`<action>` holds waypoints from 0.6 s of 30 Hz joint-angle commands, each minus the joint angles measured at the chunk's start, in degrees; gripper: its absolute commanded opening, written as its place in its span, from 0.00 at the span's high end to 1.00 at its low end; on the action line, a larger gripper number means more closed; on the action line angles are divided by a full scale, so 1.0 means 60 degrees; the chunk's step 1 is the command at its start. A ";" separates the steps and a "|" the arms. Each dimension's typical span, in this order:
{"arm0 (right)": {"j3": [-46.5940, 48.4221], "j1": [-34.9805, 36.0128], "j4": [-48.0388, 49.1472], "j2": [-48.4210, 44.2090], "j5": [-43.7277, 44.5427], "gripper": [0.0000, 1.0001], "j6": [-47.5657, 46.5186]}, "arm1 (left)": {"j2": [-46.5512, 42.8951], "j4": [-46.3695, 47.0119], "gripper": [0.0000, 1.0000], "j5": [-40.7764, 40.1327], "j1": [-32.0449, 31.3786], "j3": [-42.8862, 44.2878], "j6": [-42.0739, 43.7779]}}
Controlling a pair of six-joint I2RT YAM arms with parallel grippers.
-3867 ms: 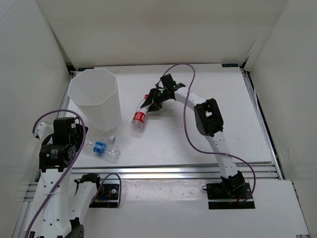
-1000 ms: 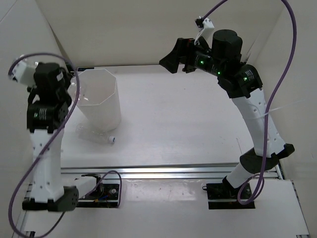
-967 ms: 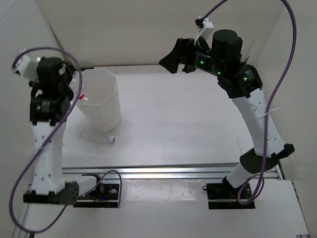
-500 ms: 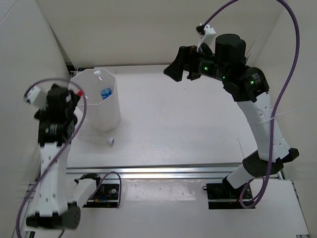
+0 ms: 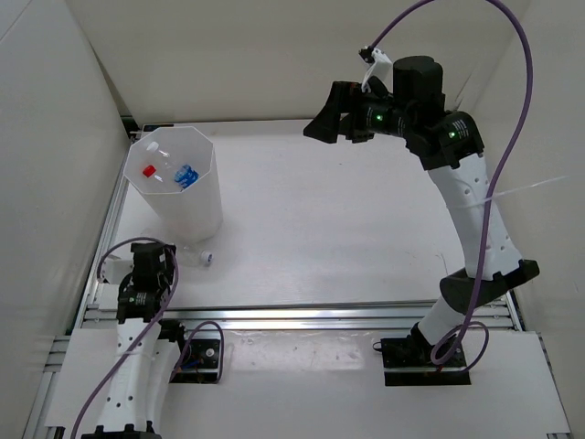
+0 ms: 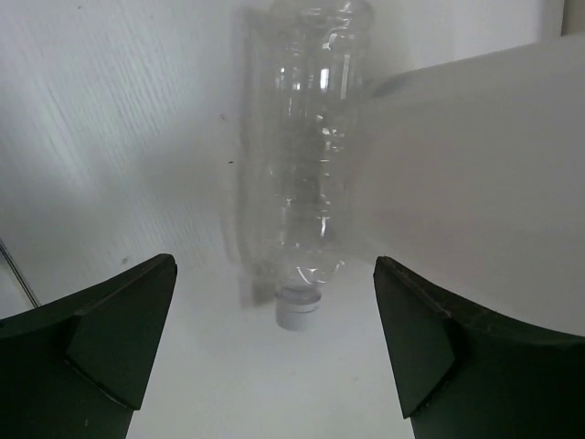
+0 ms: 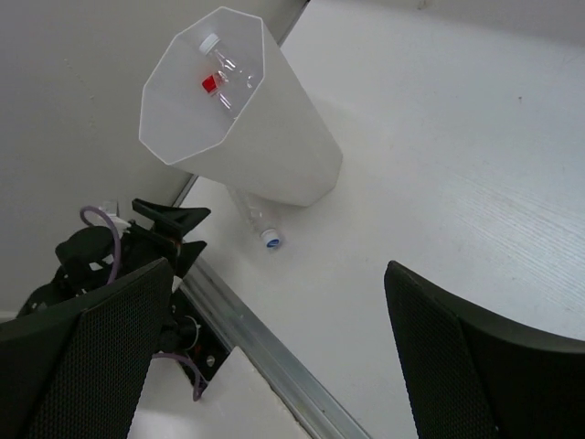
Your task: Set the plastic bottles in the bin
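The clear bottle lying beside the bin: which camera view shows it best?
Left wrist: the clear bottle is large and central, cap nearest. Right wrist shows it small beside the bin; top shows mostly its cap.

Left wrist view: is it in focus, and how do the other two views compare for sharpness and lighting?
Left wrist view: the clear bottle is soft and hazy, the bin wall beside it a pale blur, the fingers near-black. Right wrist view: crisp on bottle and bin, evenly lit. Top external view: sharp, flat light, faint shadows.
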 commanded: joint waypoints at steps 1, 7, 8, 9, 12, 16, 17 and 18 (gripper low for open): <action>0.0244 -0.0283 0.0426 -0.0015 -0.0967 0.00 0.0383 | -0.0430 0.1193 0.00 0.0157 0.0022 -0.0364 -0.0950; -0.0138 -0.0810 0.0544 -0.0015 -0.2212 0.00 0.0721 | -0.0621 0.2642 0.00 0.0331 0.0022 -0.1786 -0.0687; -0.0138 -0.0912 0.0544 -0.0015 -0.2344 0.00 0.0721 | -0.0621 0.2847 0.00 0.0447 0.0022 -0.1961 -0.0686; -0.0254 -0.0913 0.0544 -0.0015 -0.2447 0.00 0.0721 | -0.0476 0.3298 0.00 0.0536 0.0138 -0.1962 -0.0570; -0.0343 -0.0913 0.0544 -0.0015 -0.2535 0.00 0.0721 | -0.0021 0.4164 0.00 0.1194 0.0563 -0.2254 -0.0262; -0.0343 -0.1103 0.0544 0.0088 -0.2711 0.00 0.0808 | 0.0915 0.5439 0.00 0.2117 0.1514 -0.2358 0.0177; -0.0343 -0.1190 0.0544 0.0088 -0.2711 0.00 0.0809 | 0.1410 0.5818 0.00 0.2293 0.1922 -0.2358 0.0483; -0.0343 -0.1278 0.0544 0.0175 -0.2711 0.00 0.0809 | 0.1662 0.5953 0.00 0.2613 0.2101 -0.2358 0.0587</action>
